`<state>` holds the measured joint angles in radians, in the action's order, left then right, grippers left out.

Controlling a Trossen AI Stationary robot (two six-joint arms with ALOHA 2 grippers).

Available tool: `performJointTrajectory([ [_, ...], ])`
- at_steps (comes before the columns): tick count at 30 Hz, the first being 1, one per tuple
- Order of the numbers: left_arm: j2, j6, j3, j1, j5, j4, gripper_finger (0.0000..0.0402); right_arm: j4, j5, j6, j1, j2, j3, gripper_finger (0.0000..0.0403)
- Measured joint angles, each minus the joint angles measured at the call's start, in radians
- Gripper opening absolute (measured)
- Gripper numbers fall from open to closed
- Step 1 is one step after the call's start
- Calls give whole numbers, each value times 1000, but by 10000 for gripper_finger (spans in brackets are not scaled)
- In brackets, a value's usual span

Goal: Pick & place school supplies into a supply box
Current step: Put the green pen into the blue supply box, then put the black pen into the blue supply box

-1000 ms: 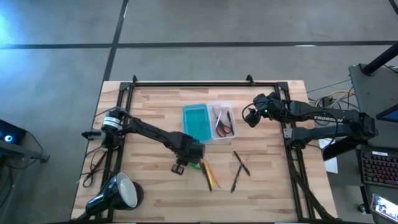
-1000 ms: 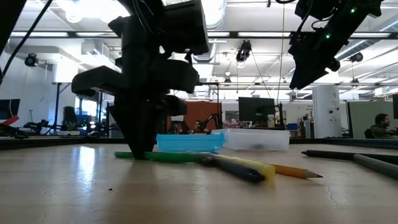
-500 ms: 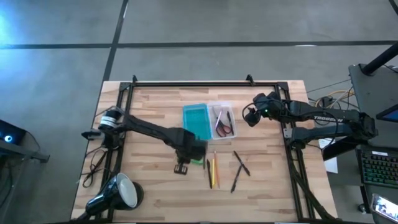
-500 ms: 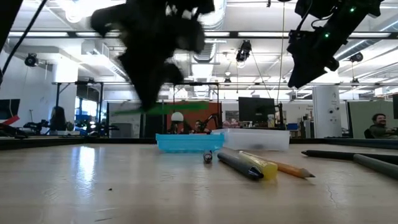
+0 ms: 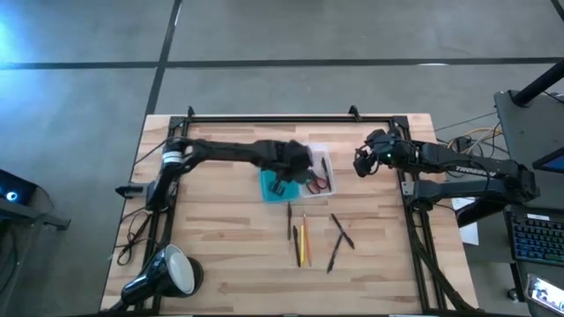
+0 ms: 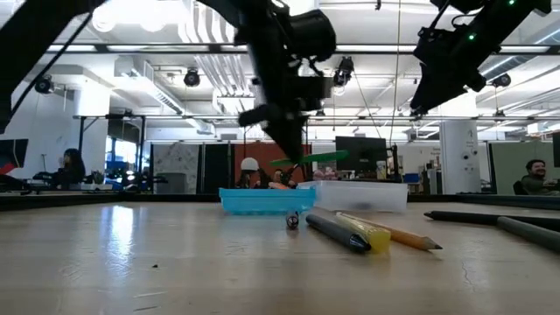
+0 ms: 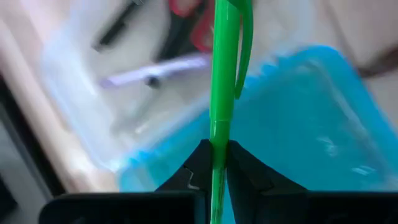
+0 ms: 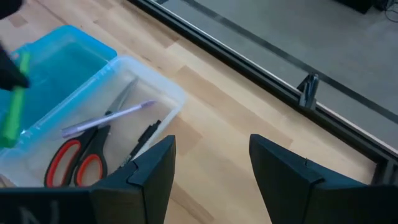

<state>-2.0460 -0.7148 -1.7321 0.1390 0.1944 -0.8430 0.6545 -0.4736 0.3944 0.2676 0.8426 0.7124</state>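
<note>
My left gripper [image 5: 284, 179] is shut on a green pen [image 7: 225, 74] and hangs above the supply box, over the seam between the turquoise lid [image 5: 269, 183] and the clear tray [image 5: 324, 157]. In the low view the pen [image 6: 308, 159] lies about level above the box [image 6: 267, 200]. The tray holds red-handled scissors [image 8: 78, 158], a lilac pen [image 8: 109, 117] and a dark pen [image 8: 144, 135]. My right gripper [image 8: 211, 167] is open and hovers to the right of the tray [image 5: 361, 164]. A few more pens and pencils [image 5: 300, 238] lie flat on the table nearer me. My left gripper pinches the green pen's barrel [image 7: 216, 146] between its two fingers, at some distance from the clip end [image 7: 245, 50]. The fingers come from above and lie across the pen. The pen is lifted clear and about level, with its clip end reaching out over the tray.
Two dark pens [image 5: 339, 238] lie crossed on the table right of the pencils. A black-and-white round lamp [image 5: 167, 273] stands at the near left corner. A black frame [image 5: 282, 119] runs along the table's far and side edges. Bare wood shows at the left.
My left gripper has lifted the green pen off the table beside the pencils and carried it up and toward the far edge, to a place above the box. The pen stays shut in the fingers. The pencils left on the table have turned a little.
</note>
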Motion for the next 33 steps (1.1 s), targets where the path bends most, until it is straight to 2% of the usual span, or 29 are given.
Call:
performJointTrajectory([
  [9,-175,-182,-186,41,20,85,13,90,10,16,-1,-23,0,194],
  [14,-256,-209,-256,41,-2,95,20,154,158,42,-1,-24,0,194],
  [16,-268,-209,-262,41,-5,122,31,174,185,83,-1,-22,0,194],
  [25,-244,-220,-256,48,-6,149,80,187,191,100,-1,-23,0,194],
  [28,-206,-190,-256,47,58,132,85,187,245,93,-2,-22,-4,194],
  [31,-155,-99,-255,42,83,39,86,190,314,84,-17,-14,-18,194],
  [33,-113,24,-255,35,54,-25,86,197,351,127,-35,1,-25,194],
])
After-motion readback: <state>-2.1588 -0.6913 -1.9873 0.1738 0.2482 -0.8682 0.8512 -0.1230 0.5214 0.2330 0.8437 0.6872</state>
